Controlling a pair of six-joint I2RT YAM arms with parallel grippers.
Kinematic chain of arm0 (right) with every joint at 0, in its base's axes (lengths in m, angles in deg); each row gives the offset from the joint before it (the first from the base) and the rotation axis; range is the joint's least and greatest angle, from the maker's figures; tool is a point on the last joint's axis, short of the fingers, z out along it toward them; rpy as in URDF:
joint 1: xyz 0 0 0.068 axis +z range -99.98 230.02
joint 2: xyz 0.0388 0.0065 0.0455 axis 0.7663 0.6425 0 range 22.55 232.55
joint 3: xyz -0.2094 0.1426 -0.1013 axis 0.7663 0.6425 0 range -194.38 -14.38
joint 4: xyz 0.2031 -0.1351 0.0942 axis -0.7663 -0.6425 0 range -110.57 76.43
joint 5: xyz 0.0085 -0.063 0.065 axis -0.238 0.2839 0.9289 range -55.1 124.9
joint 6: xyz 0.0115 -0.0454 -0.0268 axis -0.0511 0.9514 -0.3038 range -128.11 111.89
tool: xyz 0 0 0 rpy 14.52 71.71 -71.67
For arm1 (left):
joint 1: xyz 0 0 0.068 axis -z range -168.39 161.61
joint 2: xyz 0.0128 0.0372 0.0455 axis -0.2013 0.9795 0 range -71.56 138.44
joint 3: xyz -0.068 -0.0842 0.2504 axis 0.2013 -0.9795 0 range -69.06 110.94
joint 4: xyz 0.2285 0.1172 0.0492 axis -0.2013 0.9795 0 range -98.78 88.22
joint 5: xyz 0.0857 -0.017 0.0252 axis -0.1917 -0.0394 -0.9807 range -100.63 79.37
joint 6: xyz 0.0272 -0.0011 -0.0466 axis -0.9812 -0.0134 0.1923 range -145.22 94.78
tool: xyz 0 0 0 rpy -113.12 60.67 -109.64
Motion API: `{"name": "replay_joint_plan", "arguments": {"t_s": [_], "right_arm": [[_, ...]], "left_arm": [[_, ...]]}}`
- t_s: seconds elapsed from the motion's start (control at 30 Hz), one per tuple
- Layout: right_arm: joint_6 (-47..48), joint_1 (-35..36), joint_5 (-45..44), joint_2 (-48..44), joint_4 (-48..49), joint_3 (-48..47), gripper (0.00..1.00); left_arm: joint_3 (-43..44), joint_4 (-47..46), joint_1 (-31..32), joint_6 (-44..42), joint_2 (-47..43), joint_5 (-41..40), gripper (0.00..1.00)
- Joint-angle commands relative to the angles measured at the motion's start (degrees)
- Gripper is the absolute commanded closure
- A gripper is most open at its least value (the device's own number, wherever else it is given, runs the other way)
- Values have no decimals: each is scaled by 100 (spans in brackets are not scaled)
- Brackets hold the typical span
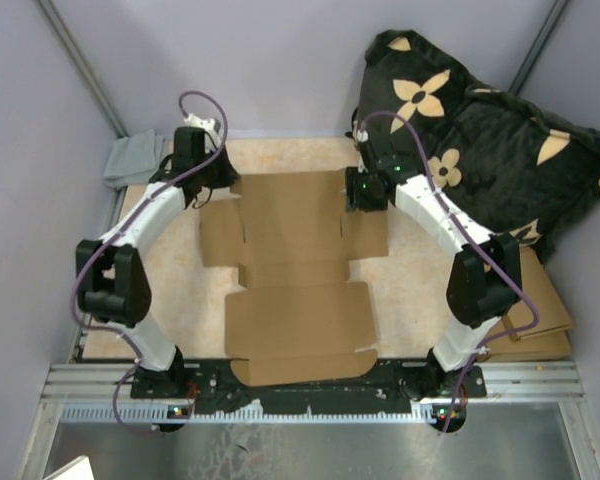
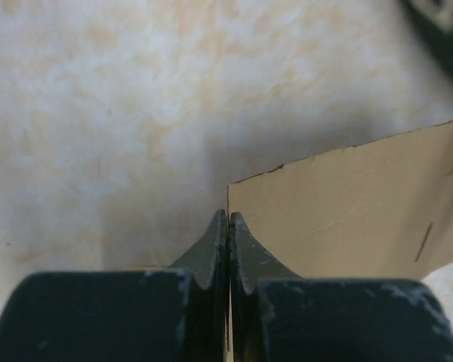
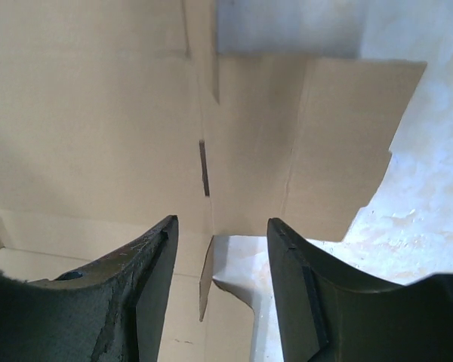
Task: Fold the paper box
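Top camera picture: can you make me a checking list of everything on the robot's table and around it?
Surface: table, beige and mottled, nothing spilled on the bare parts.
Job's things: paper box, unfolded between the arms, its far end lifted off the table.
Clutter: grey cloth at the far left corner; black flowered cloth at the far right; cardboard sheets beside the right arm.
Grippers: left gripper shut at a corner of the box, cannot tell if it pinches it; right gripper open above a flap.
Cables: purple cables, one looping along each arm.
Surroundings: pale walls; metal rail at the near edge.
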Motion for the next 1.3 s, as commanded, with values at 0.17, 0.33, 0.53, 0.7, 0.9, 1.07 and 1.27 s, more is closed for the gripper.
{"name": "replay_joint_plan", "arguments": {"t_s": [0.17, 0.33, 0.53, 0.7, 0.9, 1.07, 1.27], "right_arm": [[380, -69, 151, -625, -660, -855, 48], [509, -64, 322, -1088, -1015, -984, 47], [503, -64, 229, -1370, -1518, -1159, 46], [515, -64, 287, -1461, -1737, -1044, 47], [545, -64, 387, -1446, -1743, -1017, 48], [614, -64, 498, -1319, -1805, -1186, 48], [733, -64, 682, -1177, -1887, -1220, 62]], "left_arm": [[-2306, -2914, 197, -204, -2303, 895, 100], [-2972, -3274, 474, -671, -2953, 671, 100], [-3797, -3892, 567, -743, -3533, 422, 100], [-4412, -4560, 579, -667, -3959, 364, 100], [-4901, -5190, 629, -691, -4345, 527, 100], [-5008, -5294, 711, -900, -4474, 693, 100], [-5095, -5289, 846, -1144, -4653, 666, 100]]}}
